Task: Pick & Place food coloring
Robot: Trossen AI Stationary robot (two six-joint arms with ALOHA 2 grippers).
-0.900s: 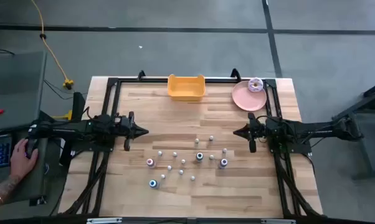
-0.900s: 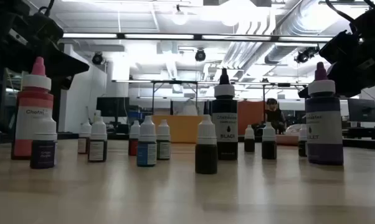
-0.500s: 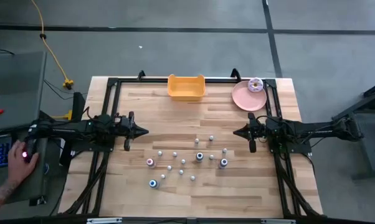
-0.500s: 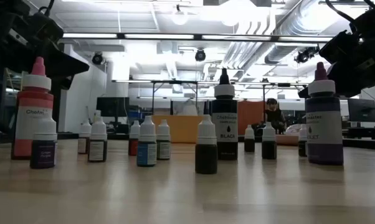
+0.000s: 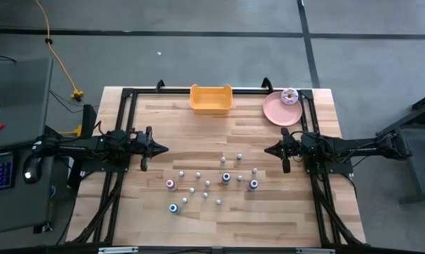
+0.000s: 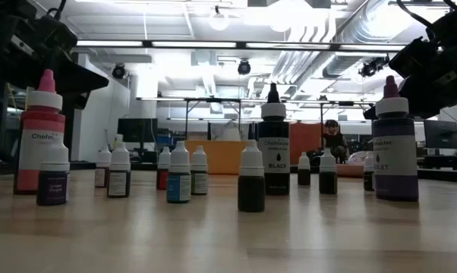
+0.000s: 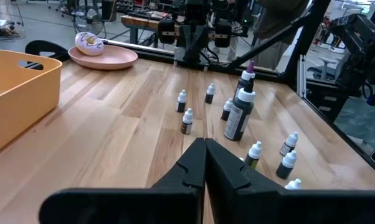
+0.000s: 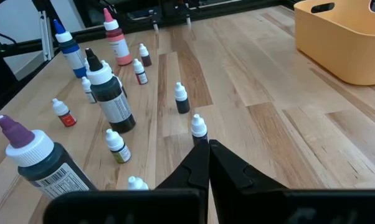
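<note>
food coloring: standing upright in a loose cluster on the worktop, well in front of the yellow bin
left gripper: hovering left of the cluster, closed (holding nothing)
right gripper: hovering right of the cluster, closed, empty

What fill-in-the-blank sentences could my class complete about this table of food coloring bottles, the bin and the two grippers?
1. The bin at the table's far edge is coloured ____.
2. The donut lies on a pink ____.
3. The tall bottle in the low view is labelled ____.
4. The left gripper and right gripper are both ____, holding nothing.

Missing words: yellow; plate; BLACK; shut
</note>
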